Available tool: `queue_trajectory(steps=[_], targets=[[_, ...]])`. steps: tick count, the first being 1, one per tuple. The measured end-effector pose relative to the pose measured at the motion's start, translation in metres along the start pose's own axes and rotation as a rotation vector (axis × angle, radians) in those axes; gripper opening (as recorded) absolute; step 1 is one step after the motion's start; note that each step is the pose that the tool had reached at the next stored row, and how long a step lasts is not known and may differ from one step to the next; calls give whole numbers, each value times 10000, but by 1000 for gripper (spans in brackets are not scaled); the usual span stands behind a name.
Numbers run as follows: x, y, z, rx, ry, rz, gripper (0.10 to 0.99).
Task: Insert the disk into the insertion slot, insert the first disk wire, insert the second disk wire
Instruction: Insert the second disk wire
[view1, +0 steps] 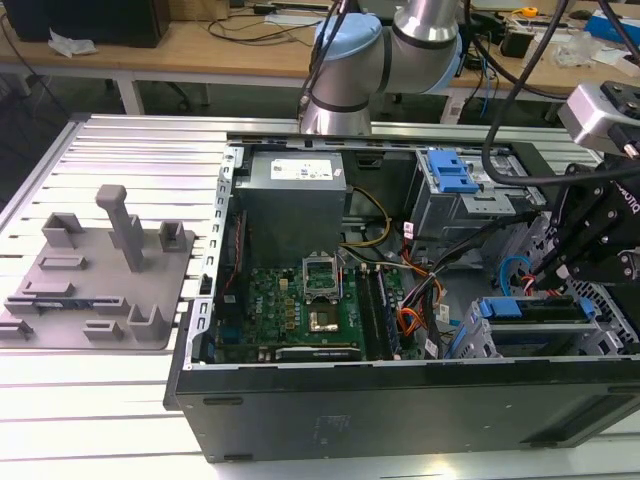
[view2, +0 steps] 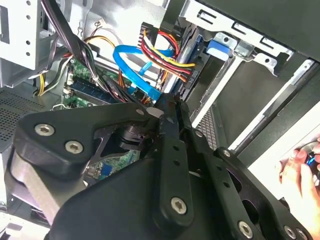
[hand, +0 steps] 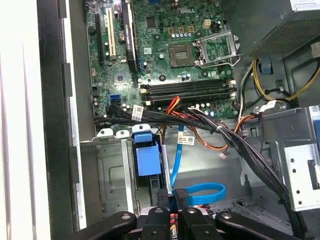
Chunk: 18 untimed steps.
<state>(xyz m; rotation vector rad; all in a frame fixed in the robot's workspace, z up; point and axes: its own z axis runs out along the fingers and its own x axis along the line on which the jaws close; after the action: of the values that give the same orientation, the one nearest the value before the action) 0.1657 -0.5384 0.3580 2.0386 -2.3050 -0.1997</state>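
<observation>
Gripper (view1: 560, 265) about level with the open case's rim, at the drive cage on the exterior view's right.

Nearest in both wrist views, the black fingers (hand: 172, 215) sit close together, tips pinched on a connector at the end of the blue cable (view2: 135, 65); what exactly they grip is partly hidden. Just beyond, the disk (view1: 535, 310) lies in the slot (view1: 480, 335) near the case's front edge, its blue carrier end showing. Cage walls, a bundle of black and red-yellow wires (view2: 165, 55) and the blue loop crowd the fingers closely on every side. Farther in, the motherboard (hand: 170, 55) lies open with free room above it. At the case's far edge stands the taller bay with its blue latch (view1: 450, 170).
</observation>
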Motion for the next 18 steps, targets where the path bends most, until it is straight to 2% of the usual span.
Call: queue_trajectory(steps=[7, 18], targets=[[7, -26, 20, -84, 12, 21, 161], [28, -58, 64, -92, 13, 21, 161]])
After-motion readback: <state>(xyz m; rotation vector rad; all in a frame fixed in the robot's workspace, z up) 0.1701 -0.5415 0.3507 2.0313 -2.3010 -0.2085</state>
